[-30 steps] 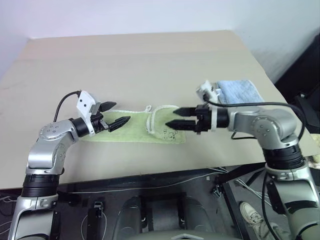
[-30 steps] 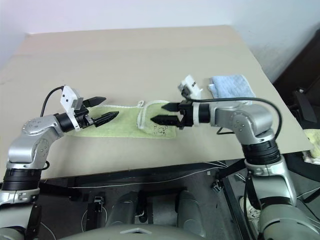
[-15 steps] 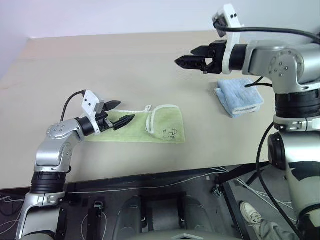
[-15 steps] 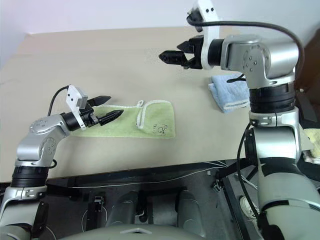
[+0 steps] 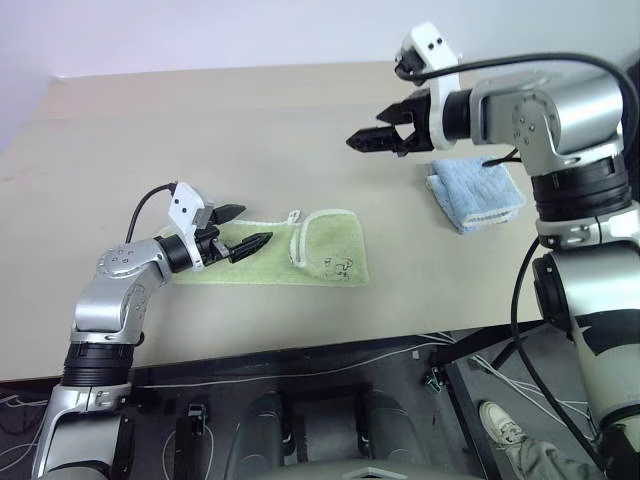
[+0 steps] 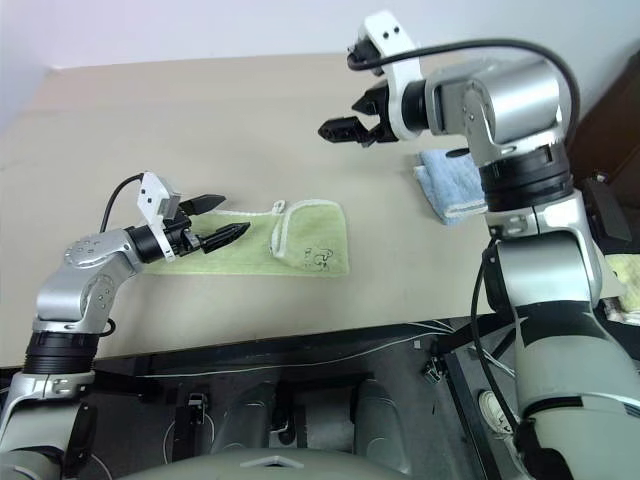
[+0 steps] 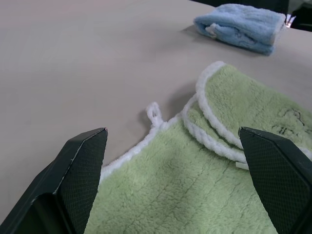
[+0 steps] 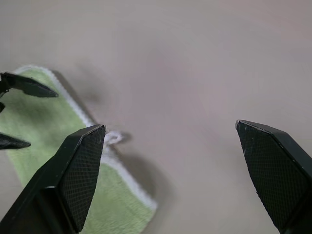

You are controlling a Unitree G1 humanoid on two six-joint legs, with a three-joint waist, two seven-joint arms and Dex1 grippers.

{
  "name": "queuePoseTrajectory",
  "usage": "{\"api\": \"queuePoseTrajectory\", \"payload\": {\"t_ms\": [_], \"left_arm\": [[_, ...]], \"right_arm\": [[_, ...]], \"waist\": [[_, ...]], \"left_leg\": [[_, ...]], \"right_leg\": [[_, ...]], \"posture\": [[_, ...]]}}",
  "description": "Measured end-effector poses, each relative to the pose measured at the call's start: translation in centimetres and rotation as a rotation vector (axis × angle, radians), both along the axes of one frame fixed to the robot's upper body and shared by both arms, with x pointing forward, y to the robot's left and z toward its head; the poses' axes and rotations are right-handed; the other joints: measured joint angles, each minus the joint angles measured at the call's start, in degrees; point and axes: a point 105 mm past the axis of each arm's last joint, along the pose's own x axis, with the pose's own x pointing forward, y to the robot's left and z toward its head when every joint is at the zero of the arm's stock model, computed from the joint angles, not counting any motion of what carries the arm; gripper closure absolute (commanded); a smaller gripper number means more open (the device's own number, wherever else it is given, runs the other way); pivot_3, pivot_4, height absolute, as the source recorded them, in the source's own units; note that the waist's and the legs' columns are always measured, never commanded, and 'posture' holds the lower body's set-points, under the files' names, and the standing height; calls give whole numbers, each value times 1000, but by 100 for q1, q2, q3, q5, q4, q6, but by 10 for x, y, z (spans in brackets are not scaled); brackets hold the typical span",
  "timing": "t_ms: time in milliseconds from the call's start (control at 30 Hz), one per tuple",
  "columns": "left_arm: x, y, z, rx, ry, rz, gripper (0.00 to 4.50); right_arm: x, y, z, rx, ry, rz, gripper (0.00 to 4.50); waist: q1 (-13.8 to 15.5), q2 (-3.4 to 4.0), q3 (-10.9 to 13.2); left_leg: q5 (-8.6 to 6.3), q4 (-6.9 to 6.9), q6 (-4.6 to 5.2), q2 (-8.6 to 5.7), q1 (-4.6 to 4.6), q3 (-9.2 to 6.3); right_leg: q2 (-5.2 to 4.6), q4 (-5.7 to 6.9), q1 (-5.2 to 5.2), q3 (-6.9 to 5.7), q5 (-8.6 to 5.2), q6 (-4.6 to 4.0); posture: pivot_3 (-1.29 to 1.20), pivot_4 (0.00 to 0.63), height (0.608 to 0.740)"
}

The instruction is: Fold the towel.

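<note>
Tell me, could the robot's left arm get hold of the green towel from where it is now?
Probably yes. The left gripper hangs just over the near end of the green towel with its fingers open, and nothing lies between them and the cloth. The right gripper is up and away over the table.

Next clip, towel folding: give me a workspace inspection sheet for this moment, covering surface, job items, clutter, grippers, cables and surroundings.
Surface: beige table, flat, no spills seen.
Job's things: green towel lies flat near the front edge, its right part folded over, with a white loop at the far edge and a dark mark on the folded part.
Clutter: folded blue towel at the right, apart from the green one.
Grippers: left gripper low over the towel's left end, jaws open, empty; right gripper raised above the table, jaws open, empty.
Cables: black cable on the right arm; cables below the front edge.
Surroundings: pale wall behind.
</note>
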Motion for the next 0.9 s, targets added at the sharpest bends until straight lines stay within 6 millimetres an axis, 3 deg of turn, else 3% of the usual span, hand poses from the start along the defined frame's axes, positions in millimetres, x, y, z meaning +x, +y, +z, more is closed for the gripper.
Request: {"api": "queuePoseTrajectory", "payload": {"t_ms": [200,500,767,900], "left_arm": [[-8,4,9,47,34,-29,0],[-23,4,4,64,103,-40,0],[-28,4,0,62,125,-32,0],[-29,11,-2,62,126,-15,0]], "right_arm": [[5,11,37,-73,-107,5,8],[8,19,65,-84,-178,21,8],[16,32,58,-108,-201,45,8],[14,32,67,-93,-233,65,8]], "waist": [[-59,0,0],[-120,1,0],[-129,1,1],[-121,1,1]], "left_leg": [[3,7,-4,-1,-52,-2],[4,20,-4,-4,-77,1],[4,40,-6,-2,-77,1],[4,43,-6,-1,-77,0]], "right_leg": [[2,10,-46,0,6,10],[7,18,-72,-2,12,22],[9,42,-72,-2,12,22],[9,43,-72,-2,12,22]], "posture": [[0,150,740],[0,150,740],[0,150,740],[0,150,740]]}}
